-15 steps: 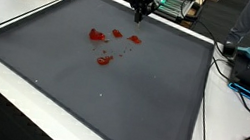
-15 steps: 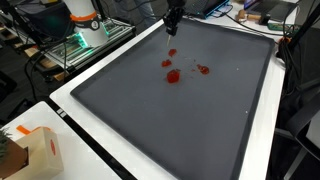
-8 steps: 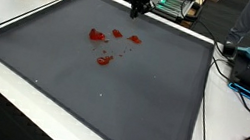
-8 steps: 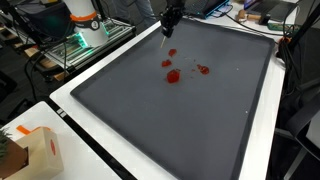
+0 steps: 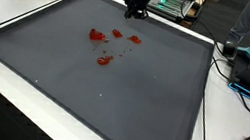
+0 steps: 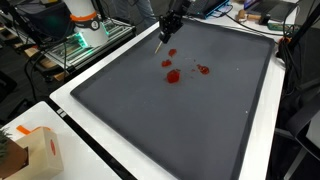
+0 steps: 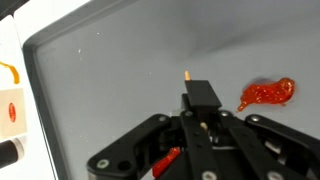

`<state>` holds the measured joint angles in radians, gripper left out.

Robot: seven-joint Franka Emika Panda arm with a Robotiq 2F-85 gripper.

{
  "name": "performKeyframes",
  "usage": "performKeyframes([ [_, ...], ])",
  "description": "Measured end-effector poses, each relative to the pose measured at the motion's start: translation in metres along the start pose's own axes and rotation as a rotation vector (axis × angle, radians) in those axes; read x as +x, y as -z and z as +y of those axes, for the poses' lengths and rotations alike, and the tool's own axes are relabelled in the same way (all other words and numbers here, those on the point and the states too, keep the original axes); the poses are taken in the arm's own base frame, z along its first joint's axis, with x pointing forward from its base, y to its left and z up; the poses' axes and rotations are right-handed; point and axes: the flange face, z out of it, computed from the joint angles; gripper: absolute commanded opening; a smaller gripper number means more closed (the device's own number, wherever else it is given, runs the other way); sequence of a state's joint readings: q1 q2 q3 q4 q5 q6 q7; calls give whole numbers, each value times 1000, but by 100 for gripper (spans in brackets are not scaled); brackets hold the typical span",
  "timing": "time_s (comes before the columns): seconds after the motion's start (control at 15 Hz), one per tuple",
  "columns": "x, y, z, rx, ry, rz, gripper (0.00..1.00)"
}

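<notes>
We see a dark grey rubber mat (image 5: 119, 110) on the white table (image 5: 3, 10), with red paste smears (image 5: 103, 46) mid-mat. Beyond them, near the mat's far edge, the end effector (image 5: 131, 10) hangs above the mat, pinching a thin, tilted, tan-tipped stick (image 7: 186, 74).

The mat (image 5: 150, 104) lies on the bench (image 5: 4, 0) and covers most of it. The blobs (image 5: 104, 44) sit clustered on its far half. Behind them, near the far edge, the jaws grip a stick (image 6: 162, 41) that slants down toward the mat. In the wrist view one blob (image 7: 266, 94) lies right of the stick's tip. A box (image 6: 35, 152) stands on the bench beside the mat's near corner.
</notes>
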<state>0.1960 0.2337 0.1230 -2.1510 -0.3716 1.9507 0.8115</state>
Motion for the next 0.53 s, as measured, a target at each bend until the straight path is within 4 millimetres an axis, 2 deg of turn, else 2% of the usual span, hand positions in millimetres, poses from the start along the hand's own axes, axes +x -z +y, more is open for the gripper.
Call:
performKeyframes([
  [0.53,17,-18,-23,-126,-42,-41,3],
])
